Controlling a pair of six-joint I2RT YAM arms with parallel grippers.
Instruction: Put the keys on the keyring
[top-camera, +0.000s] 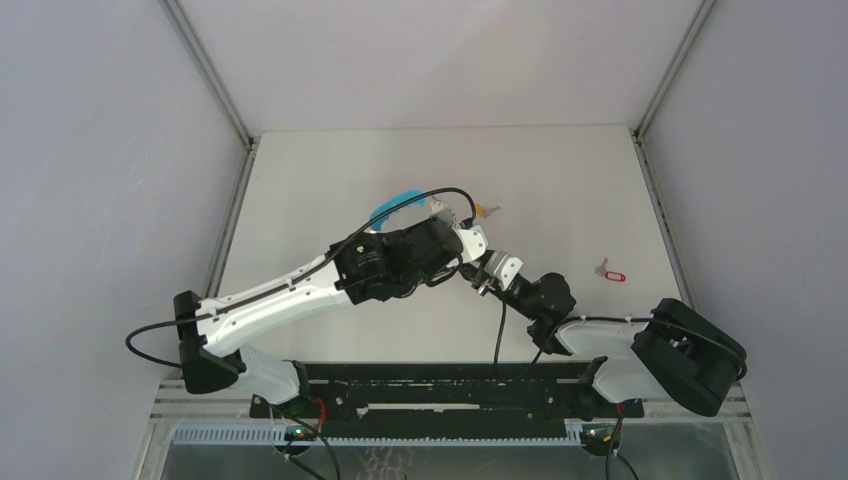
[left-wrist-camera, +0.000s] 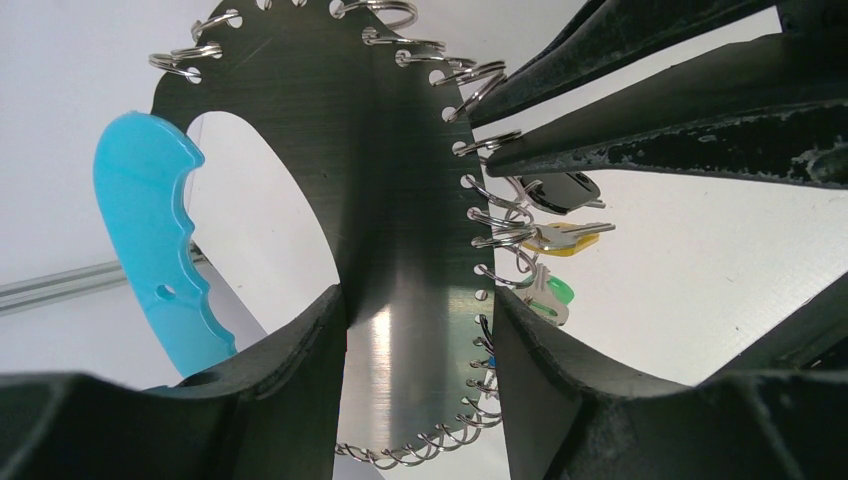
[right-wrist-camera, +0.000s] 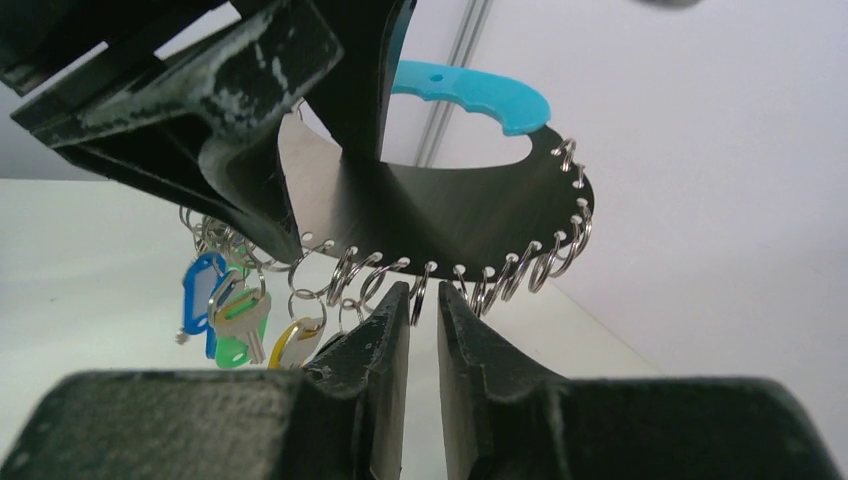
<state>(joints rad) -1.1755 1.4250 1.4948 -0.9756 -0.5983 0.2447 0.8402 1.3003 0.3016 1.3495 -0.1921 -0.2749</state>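
Note:
The keyring (left-wrist-camera: 400, 200) is a dark grey plate with a cyan section (left-wrist-camera: 150, 240) and a fringe of small split rings. My left gripper (left-wrist-camera: 420, 340) is shut on the plate and holds it up off the table (top-camera: 330, 180). The right gripper (right-wrist-camera: 423, 290) sits just under the plate's ringed edge, its jaws a narrow gap apart, with one split ring (right-wrist-camera: 418, 298) hanging loose between the tips. One key lies on the table: a red-tagged one (top-camera: 608, 272) to the right.
Keys with blue (right-wrist-camera: 200, 290), green (right-wrist-camera: 235, 345) and yellow (right-wrist-camera: 290, 340) tags hang from the fringe beside the right fingers. The two grippers (top-camera: 470, 255) are close together mid-table. Grey walls enclose the table on three sides.

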